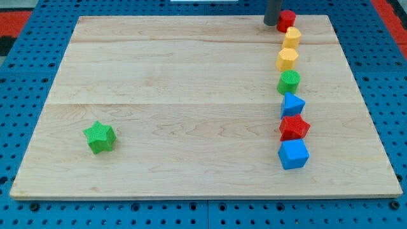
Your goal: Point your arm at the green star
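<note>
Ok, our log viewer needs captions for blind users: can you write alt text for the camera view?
A green star sits alone near the wooden board's lower left, far from my tip at the view's top right beside a red block. Below run two yellow blocks, a green block, a blue block, a red star, a blue cube.

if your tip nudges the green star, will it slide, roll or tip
Probably slide. The green star sits low and flat on the smooth wooden board, so tipping or rolling looks unlikely. Its points may make it spin if struck off-centre. It looks small and rigid, likely light. My tip is far off, beside the red block.
</note>
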Action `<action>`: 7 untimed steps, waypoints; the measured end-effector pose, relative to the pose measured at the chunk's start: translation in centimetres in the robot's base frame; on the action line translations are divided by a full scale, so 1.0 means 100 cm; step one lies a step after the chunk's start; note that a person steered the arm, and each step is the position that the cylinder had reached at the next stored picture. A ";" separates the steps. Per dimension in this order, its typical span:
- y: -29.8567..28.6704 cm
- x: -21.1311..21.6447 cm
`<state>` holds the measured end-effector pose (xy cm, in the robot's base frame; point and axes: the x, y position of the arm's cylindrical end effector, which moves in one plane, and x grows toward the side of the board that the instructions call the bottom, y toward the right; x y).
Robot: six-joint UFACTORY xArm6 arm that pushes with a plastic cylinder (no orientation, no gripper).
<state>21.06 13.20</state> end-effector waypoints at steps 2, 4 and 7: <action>-0.127 0.058; -0.264 0.133; -0.353 0.212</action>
<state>42.30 -22.09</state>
